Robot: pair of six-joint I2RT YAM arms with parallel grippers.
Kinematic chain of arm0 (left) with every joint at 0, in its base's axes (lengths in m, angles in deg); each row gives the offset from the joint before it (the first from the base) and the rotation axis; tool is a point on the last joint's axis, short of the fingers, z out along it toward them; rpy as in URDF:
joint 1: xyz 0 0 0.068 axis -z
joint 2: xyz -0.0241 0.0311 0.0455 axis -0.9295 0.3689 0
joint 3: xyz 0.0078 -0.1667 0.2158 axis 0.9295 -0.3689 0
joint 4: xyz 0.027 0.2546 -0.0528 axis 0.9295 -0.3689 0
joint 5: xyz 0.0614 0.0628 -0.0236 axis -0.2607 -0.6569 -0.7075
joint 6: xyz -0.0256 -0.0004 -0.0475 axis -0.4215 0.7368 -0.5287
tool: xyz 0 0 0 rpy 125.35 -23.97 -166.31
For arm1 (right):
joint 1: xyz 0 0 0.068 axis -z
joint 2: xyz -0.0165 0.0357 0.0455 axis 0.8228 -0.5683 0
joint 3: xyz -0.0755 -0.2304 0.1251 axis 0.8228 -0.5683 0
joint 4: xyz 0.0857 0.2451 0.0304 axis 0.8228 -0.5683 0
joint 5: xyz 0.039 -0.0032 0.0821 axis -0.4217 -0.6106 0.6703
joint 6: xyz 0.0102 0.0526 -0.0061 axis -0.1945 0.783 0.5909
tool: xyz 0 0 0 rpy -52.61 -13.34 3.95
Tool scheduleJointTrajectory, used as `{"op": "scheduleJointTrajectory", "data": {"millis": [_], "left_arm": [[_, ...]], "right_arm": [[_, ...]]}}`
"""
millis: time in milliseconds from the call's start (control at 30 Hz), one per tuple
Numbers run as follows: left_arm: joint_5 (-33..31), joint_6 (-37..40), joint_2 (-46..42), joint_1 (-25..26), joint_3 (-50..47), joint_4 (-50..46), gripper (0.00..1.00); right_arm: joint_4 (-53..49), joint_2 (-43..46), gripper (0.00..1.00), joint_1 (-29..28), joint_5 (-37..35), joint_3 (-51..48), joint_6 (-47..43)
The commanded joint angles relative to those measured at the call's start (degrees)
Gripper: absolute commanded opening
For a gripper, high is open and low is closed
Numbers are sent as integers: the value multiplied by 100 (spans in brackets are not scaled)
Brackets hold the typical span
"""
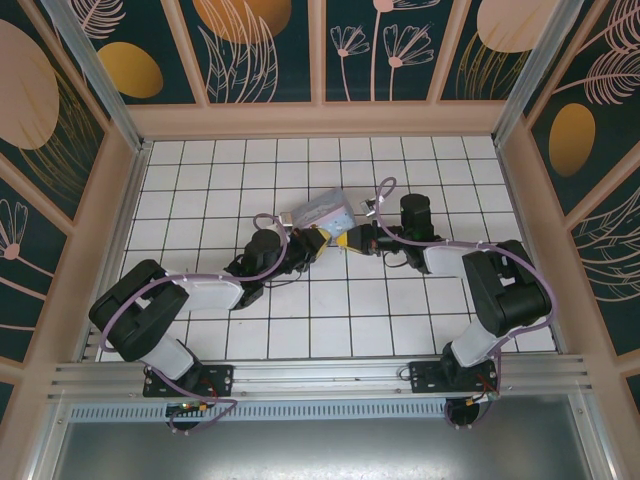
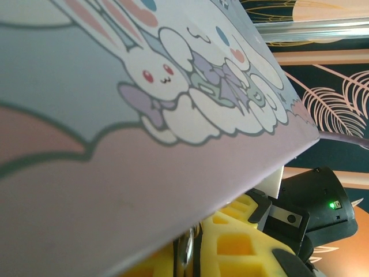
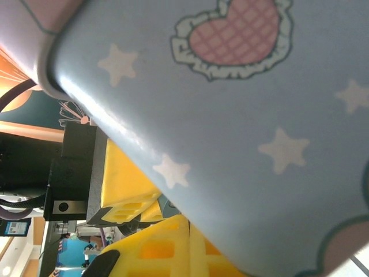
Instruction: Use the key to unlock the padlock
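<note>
Padlock (image 3: 167,203): judged to be the small grey-blue piece seen in the right wrist view, pinched at the tips of the left fingers (image 1: 322,240), which are closed on it. It is held at the middle of the table (image 1: 330,300), under the near edge of a pale blue cartoon-printed tin (image 1: 318,212) that sits at 12 o'clock from the grip.

The right fingers (image 1: 354,241) are pressed fully together and meet the left ones tip to tip from 3 o'clock. Whether the key lies between them cannot be told. In the left wrist view a thin silvery sliver (image 2: 185,254) shows between yellow fingers; it may be shackle or key.

Progress, as a judgement: the approach is done, with both sets of fingers brought together at the lock. Seating the key, turning it and springing the shackle all appear to remain, since no open shackle can be made out. The tin crowds both wrist cameras, so alignment will be hard to check.

Surface: white square tiles with dark joints, flat and matt. The arm bases are bolted to an aluminium rail (image 1: 320,372) at 6 o'clock.

Room: a pale wooden frame encloses the table, with dark teal panels (image 1: 250,50) bearing orange discs and line-drawn flowers at 9, 12 and 3 o'clock.
</note>
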Motion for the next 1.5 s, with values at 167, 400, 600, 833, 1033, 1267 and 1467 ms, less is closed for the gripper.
{"op": "scheduleJointTrajectory", "data": {"millis": [167, 400, 600, 833, 1033, 1267, 1467], "left_arm": [[1288, 157, 10, 303, 137, 604, 0], [1321, -272, 42, 299, 52, 1080, 0], [1357, -862, 167, 296, -100, 1786, 0], [1335, -914, 62, 301, -94, 1803, 0], [1365, -941, 80, 307, -74, 1835, 0], [1412, -851, 191, 302, -69, 1766, 0], [1447, -639, 169, 295, -21, 1541, 0]], "right_arm": [[1841, -473, 0, -49, 154, 69, 1361], [2459, -700, 0, -74, 164, 16, 1798], [2011, -780, 0, -54, 163, 163, 1246], [3051, -1023, 0, -51, 220, 138, 2126], [2777, -837, 0, -176, 216, 289, 2029], [-1396, -441, 0, -382, -479, 1237, -1107], [-1224, -607, 0, -216, -362, 1107, -1165]]}}
